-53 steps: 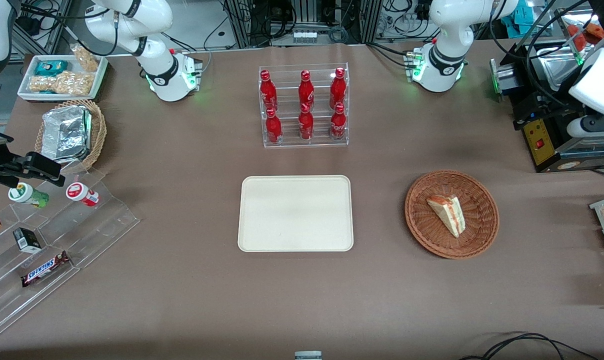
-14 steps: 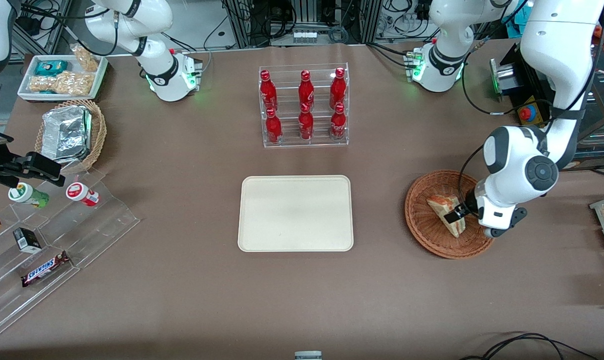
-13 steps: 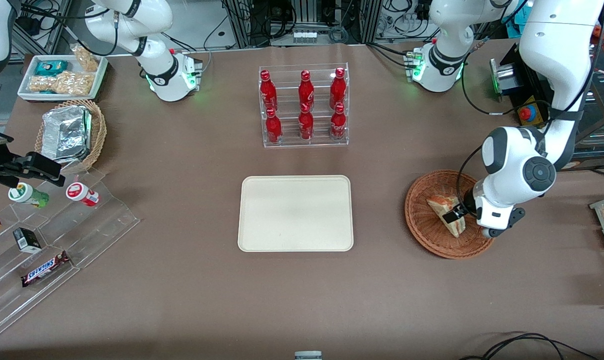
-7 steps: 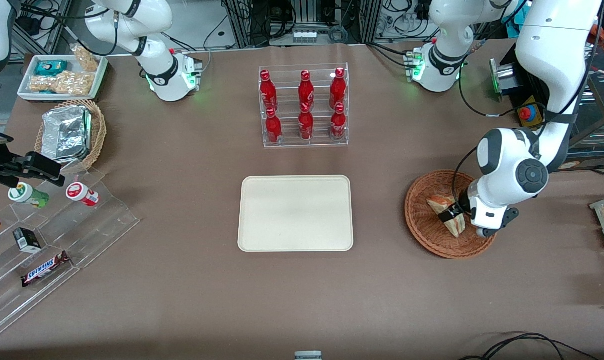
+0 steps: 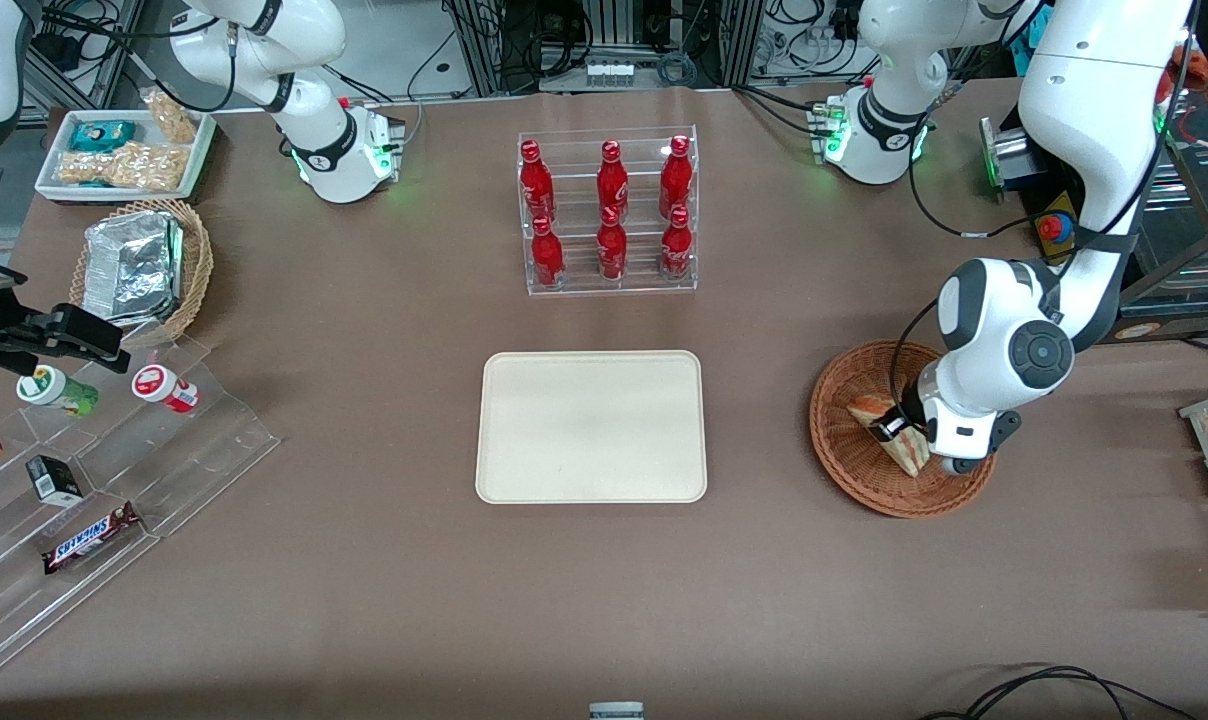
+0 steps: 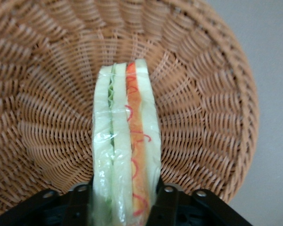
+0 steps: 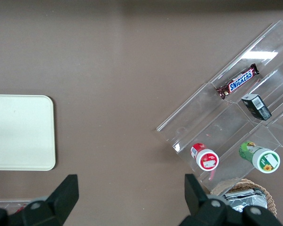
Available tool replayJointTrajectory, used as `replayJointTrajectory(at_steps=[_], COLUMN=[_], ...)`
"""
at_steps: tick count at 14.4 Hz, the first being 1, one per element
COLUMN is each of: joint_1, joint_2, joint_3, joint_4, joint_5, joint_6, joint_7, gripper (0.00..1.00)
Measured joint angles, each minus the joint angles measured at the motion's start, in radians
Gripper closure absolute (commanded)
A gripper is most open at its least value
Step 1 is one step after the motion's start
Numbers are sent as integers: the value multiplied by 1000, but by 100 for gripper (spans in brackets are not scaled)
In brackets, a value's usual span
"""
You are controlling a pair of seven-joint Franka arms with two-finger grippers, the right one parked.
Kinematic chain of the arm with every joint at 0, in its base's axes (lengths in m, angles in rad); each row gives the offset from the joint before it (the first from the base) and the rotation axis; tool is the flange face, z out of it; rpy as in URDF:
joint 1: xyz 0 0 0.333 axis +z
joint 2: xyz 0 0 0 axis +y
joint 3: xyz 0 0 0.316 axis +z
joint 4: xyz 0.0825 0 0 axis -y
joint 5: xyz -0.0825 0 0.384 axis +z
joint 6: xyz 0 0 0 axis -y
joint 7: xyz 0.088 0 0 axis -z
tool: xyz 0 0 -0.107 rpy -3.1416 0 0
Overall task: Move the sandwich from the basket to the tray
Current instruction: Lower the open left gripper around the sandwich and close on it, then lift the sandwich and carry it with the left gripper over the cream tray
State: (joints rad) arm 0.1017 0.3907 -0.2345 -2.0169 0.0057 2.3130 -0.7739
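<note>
The claw (image 5: 901,428), clamped across the wrapped sandwich (image 6: 126,141) over the basket (image 5: 844,450), faces a sideways carry to the tray (image 5: 592,480) at mid-counter.

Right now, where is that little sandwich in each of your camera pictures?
Front view: sandwich in the basket, gripper shut on it.
Left wrist view: sandwich edge-up between the fingers.
Right wrist view: not in it.
Shared landmark: basket.

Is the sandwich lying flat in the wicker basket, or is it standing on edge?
On edge: in the left wrist view the sandwich shows its filling layers, with the gripper shut on its bread faces, over the wicker basket.
</note>
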Motion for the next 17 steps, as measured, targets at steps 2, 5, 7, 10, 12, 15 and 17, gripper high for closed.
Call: replayJointTrajectory(at_steps=[2,5,7,10,12,15,17], joint_1=[2,-4,-47,-203,-335,-516,-601], joint_2=[-7,-19,-23,3,50,160,248], joint_3=[1,-4,-10,-17,-20,-19,-16], joint_4=[98,303,366,372,374,436,544], joint_5=[0,1,1,35,70,91,105], joint_6=[-151,-420,-471,-461,-434,-335,-321], joint_7=[0,1,3,2,-6,-54,-102], gripper=[94,93,93,93,92,87,86])
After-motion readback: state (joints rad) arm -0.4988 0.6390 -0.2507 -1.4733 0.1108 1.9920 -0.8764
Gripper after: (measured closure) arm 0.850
